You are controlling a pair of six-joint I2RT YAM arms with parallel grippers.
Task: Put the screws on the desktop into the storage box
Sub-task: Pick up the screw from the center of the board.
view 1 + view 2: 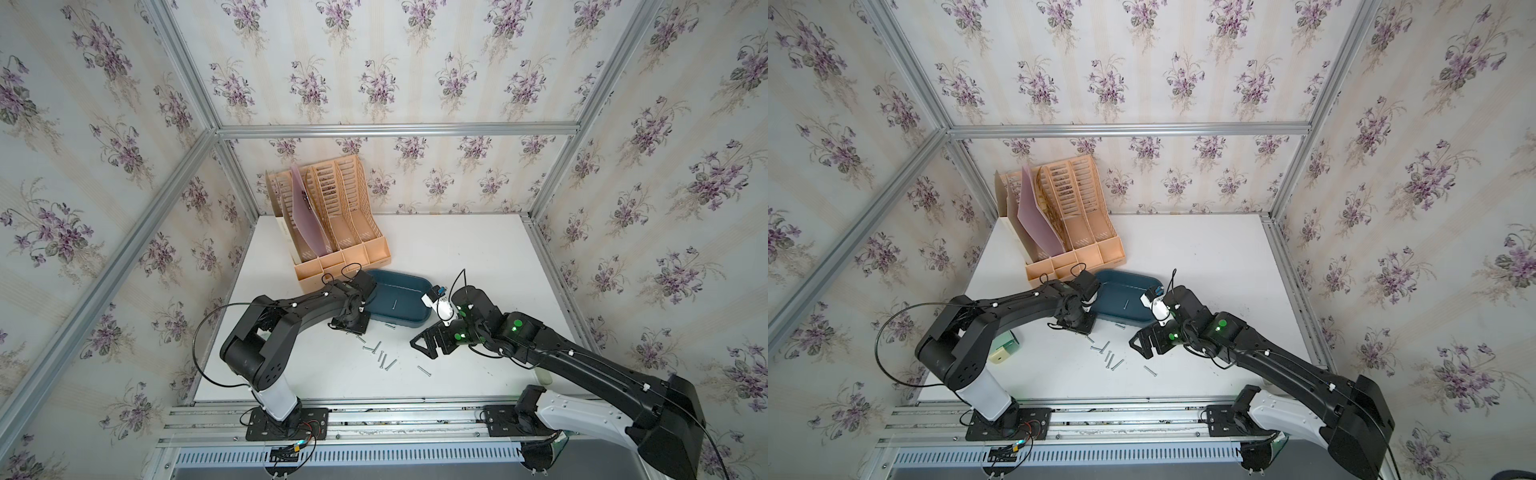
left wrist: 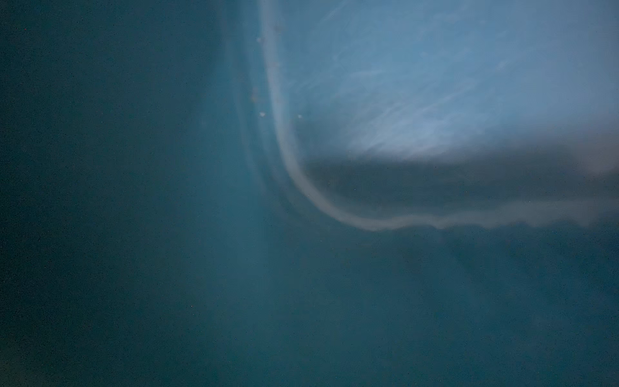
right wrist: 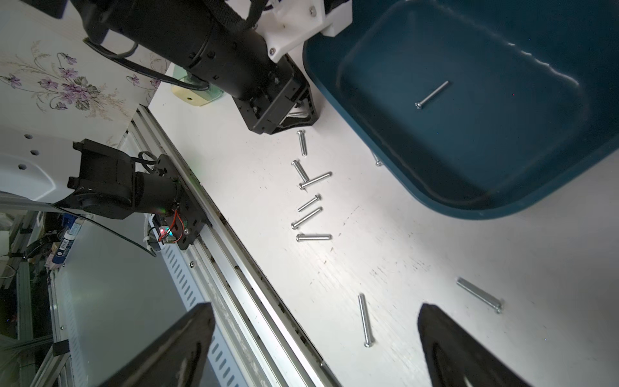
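Jaws of the right gripper [image 3: 315, 311] stand spread wide with nothing between them, hanging over the desktop [image 3: 402, 254] with two loose screws [image 3: 364, 318] lying near its fingers. Whether the left gripper [image 3: 288, 117] is spread or pinching something I cannot tell: its tip points down at the white surface, just beside a rounded corner of the storage box [image 3: 469, 209], and its own black body hides the jaws. The screws are thin and bright silver-grey, with small round heads and long slim shanks. Six lie in a loose scatter close to the left gripper, at mixed angles, two of them meeting in a T shape; two more lie well apart from that group, nearer the right gripper; another peeks out from under the storage box's rim. One screw [image 3: 432, 94] lies flat and alone on the dark teal floor of the storage box
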